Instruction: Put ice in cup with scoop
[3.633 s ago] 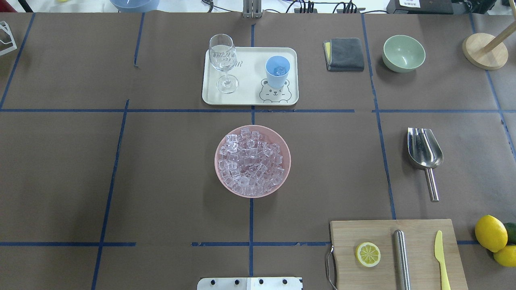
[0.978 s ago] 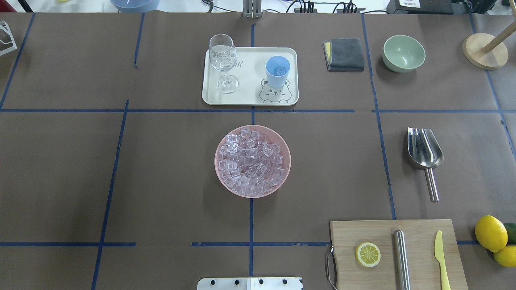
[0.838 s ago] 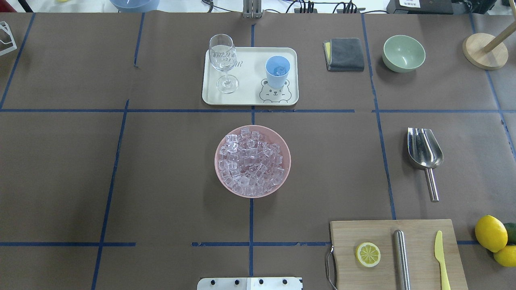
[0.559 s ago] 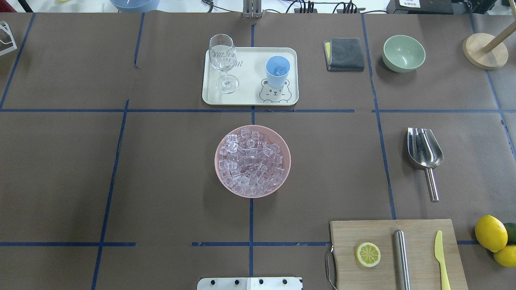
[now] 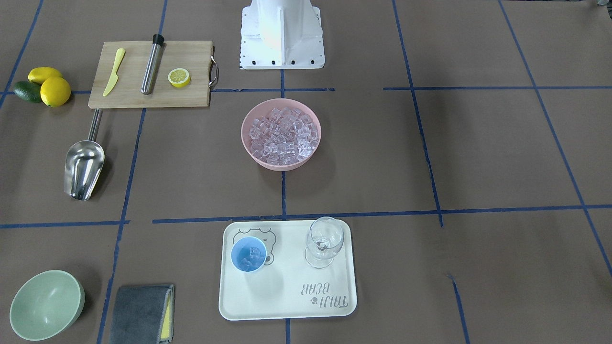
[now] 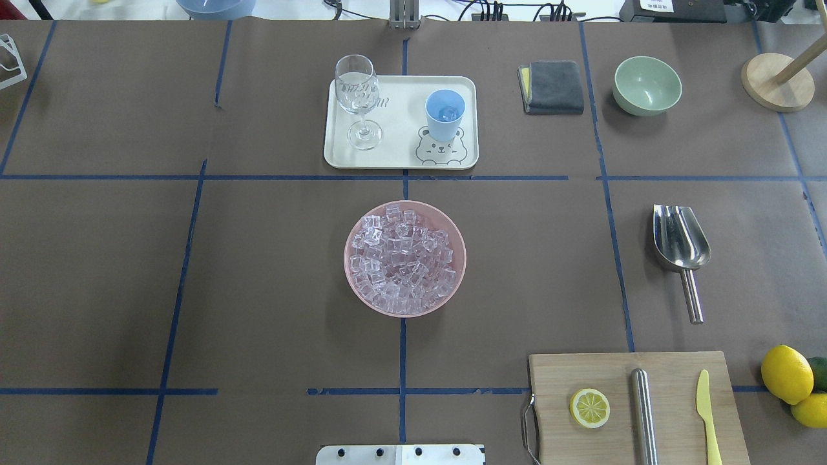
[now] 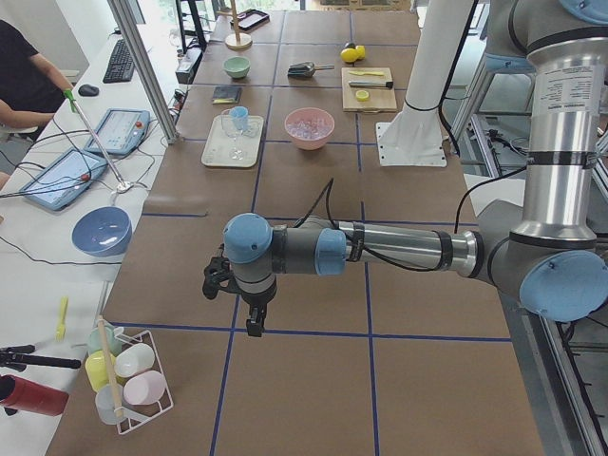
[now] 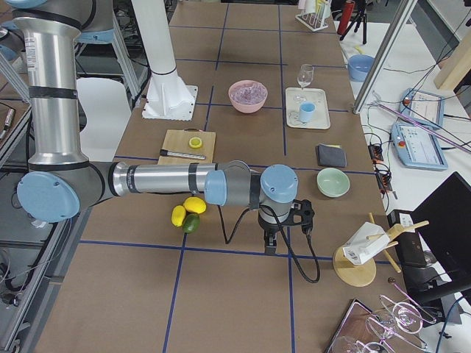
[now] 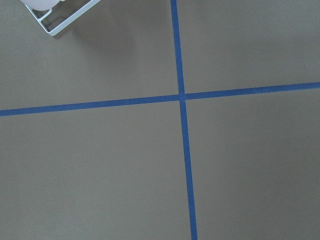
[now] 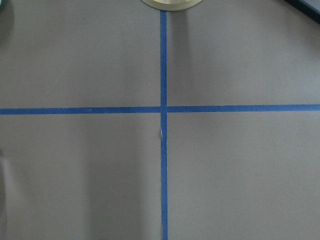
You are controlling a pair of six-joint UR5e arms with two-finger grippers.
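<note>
The ice [image 6: 402, 257] fills a pink bowl [image 6: 452, 226] at the table's middle. The light-blue cup [image 6: 444, 115] stands on a white tray [image 6: 400, 129] and holds a few cubes [image 5: 249, 258]. The steel scoop [image 6: 680, 245] lies on the table to the right, handle toward the robot; no gripper holds it. My left gripper [image 7: 255, 328] hangs over bare table at the far left end. My right gripper [image 8: 271, 246] hangs over the far right end. Both show only in the side views, so I cannot tell whether they are open or shut.
A stemmed glass [image 6: 357, 97] shares the tray. A grey cloth [image 6: 552, 86] and a green bowl [image 6: 647, 84] lie at the back right. A cutting board [image 6: 636, 407] holds a lemon slice, a steel cylinder and a yellow knife. Lemons [image 6: 786, 374] lie beside it.
</note>
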